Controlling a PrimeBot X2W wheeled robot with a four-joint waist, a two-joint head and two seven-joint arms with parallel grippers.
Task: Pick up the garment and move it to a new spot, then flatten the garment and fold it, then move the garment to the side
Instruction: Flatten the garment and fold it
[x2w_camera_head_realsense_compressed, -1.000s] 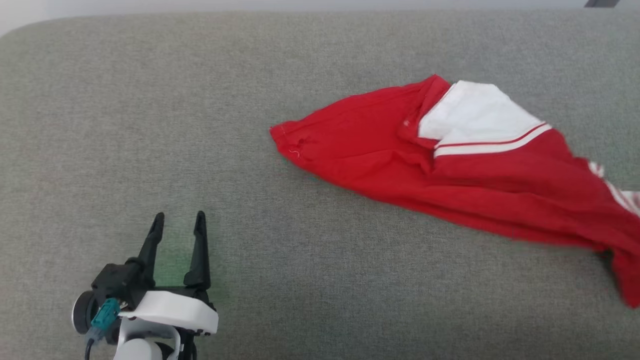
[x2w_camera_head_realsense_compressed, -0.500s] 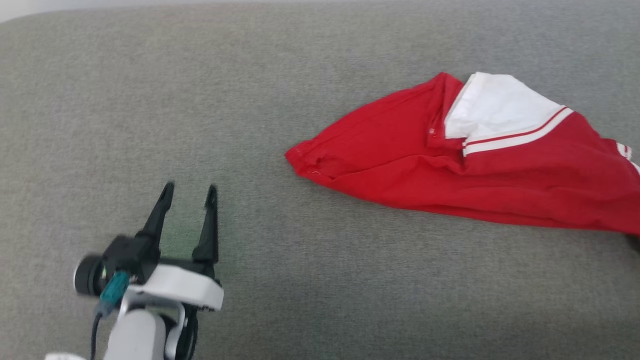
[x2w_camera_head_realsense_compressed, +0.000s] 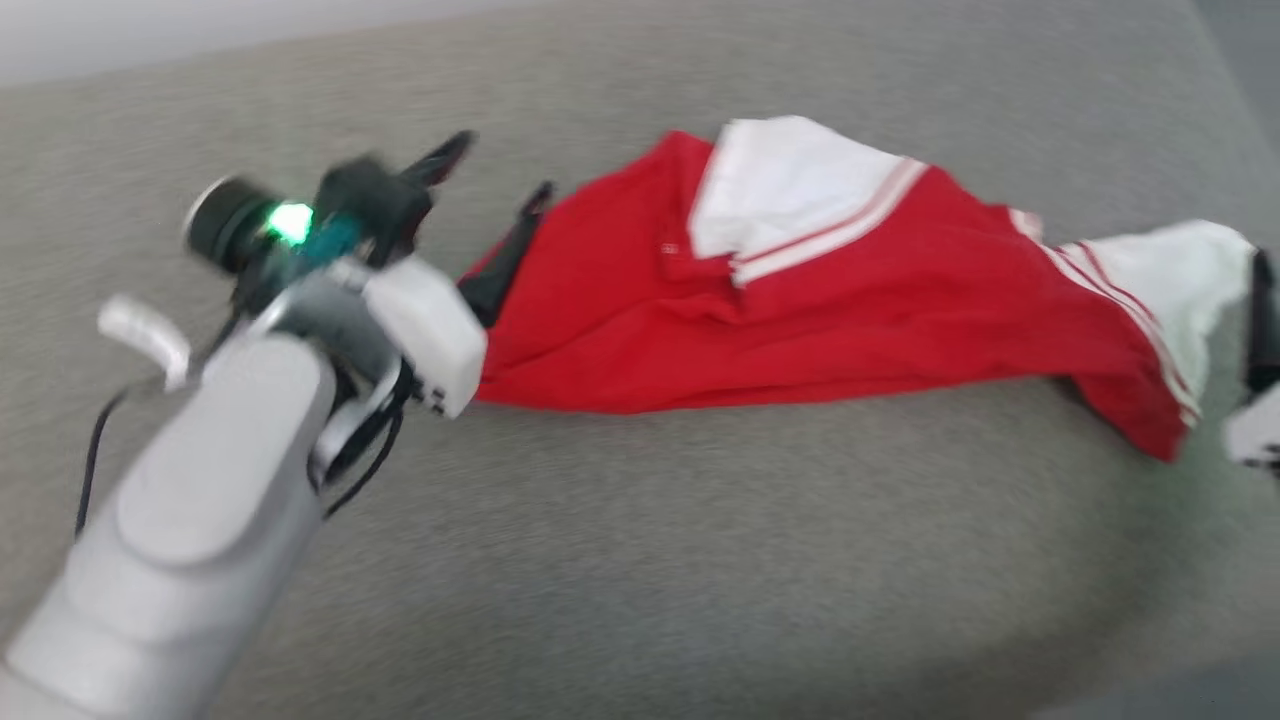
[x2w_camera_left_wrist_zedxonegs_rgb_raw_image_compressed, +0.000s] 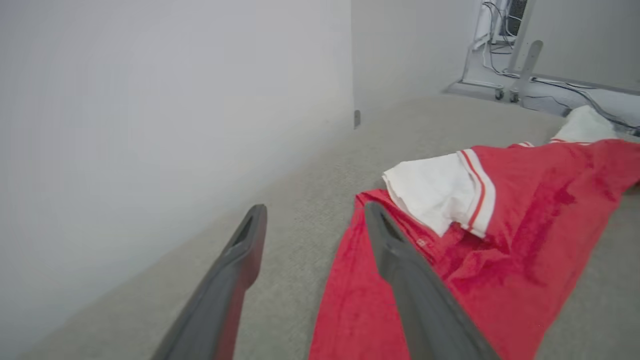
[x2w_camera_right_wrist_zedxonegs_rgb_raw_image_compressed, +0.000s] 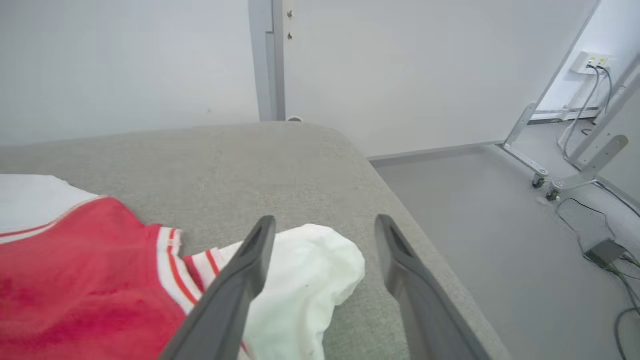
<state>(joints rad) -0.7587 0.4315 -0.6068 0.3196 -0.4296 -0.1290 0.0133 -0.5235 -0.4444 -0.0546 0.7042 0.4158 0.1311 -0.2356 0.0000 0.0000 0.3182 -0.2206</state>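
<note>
The garment (x2w_camera_head_realsense_compressed: 800, 300), red with white striped sleeves, lies crumpled and stretched sideways across the grey padded surface (x2w_camera_head_realsense_compressed: 640, 560). My left gripper (x2w_camera_head_realsense_compressed: 495, 175) is open at its left end. In the left wrist view the left gripper (x2w_camera_left_wrist_zedxonegs_rgb_raw_image_compressed: 315, 212) has one finger over the red hem (x2w_camera_left_wrist_zedxonegs_rgb_raw_image_compressed: 350, 300) and the other over bare grey cloth. At the far right edge my right gripper (x2w_camera_head_realsense_compressed: 1260, 330) shows only partly. In the right wrist view the right gripper (x2w_camera_right_wrist_zedxonegs_rgb_raw_image_compressed: 325, 222) stands open above the white sleeve (x2w_camera_right_wrist_zedxonegs_rgb_raw_image_compressed: 310, 270), which lies slack on the surface.
The padded surface ends in a rounded edge (x2w_camera_right_wrist_zedxonegs_rgb_raw_image_compressed: 400, 210) just right of the sleeve, with grey floor (x2w_camera_right_wrist_zedxonegs_rgb_raw_image_compressed: 500, 225) below. Metal frame legs on casters (x2w_camera_right_wrist_zedxonegs_rgb_raw_image_compressed: 545, 185) and cables (x2w_camera_right_wrist_zedxonegs_rgb_raw_image_compressed: 610, 250) stand on that floor. A pale wall (x2w_camera_left_wrist_zedxonegs_rgb_raw_image_compressed: 150, 125) runs along the far side.
The head camera has turned. My left arm has reached forward to the garment's left end. The right gripper has opened, and the garment's right end with a white sleeve now lies slack.
</note>
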